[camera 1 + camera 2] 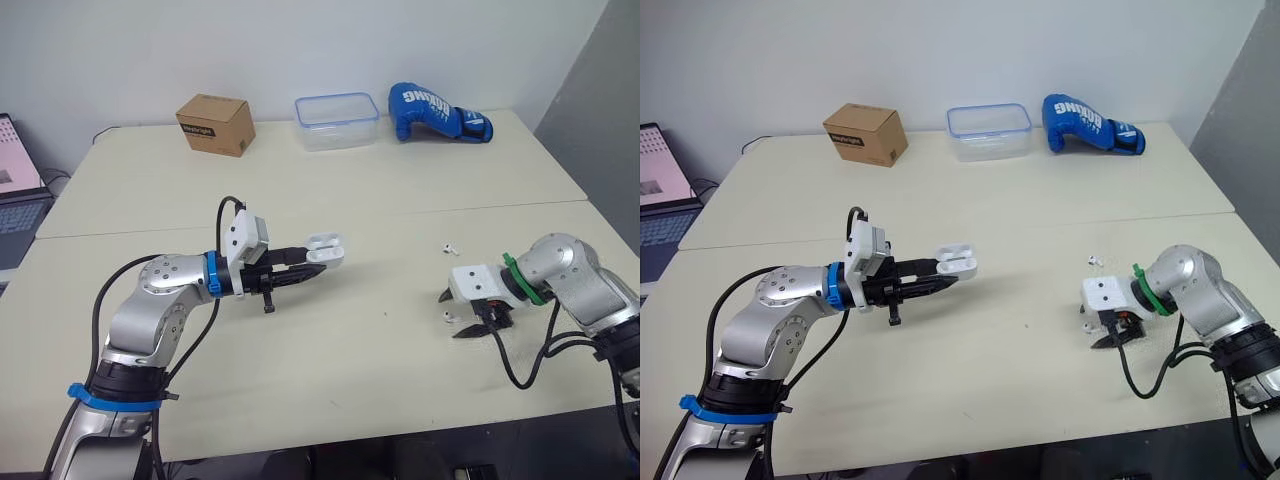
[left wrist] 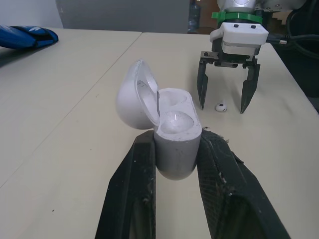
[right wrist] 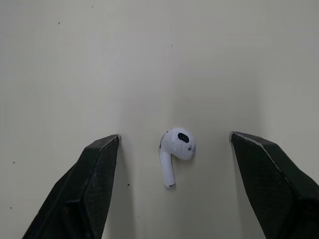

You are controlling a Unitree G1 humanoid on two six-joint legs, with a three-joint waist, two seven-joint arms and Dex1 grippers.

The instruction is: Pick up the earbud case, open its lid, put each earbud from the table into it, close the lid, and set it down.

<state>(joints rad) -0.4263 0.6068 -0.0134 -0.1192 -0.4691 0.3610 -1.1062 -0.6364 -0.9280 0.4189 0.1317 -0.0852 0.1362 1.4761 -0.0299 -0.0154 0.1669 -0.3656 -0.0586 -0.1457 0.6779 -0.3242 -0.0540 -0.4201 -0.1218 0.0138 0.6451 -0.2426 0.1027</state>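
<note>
One wide tabletop [image 1: 330, 200] carries everything, with a cardboard box [image 1: 214, 124], a clear container [image 1: 336, 120] and a blue boxing glove [image 1: 438, 112] along its far edge and bare surface in the middle. Left tool [image 1: 316, 260] is clamped on the body of the earbud case [image 2: 174, 132], lid open, well apart from the right tool [image 1: 453, 314]. That tool stands with fingers apart on the right part of the tabletop, one earbud [image 3: 175, 149] lying between them and touching neither, and a second earbud [image 1: 448, 247] near, on the far side.
</note>
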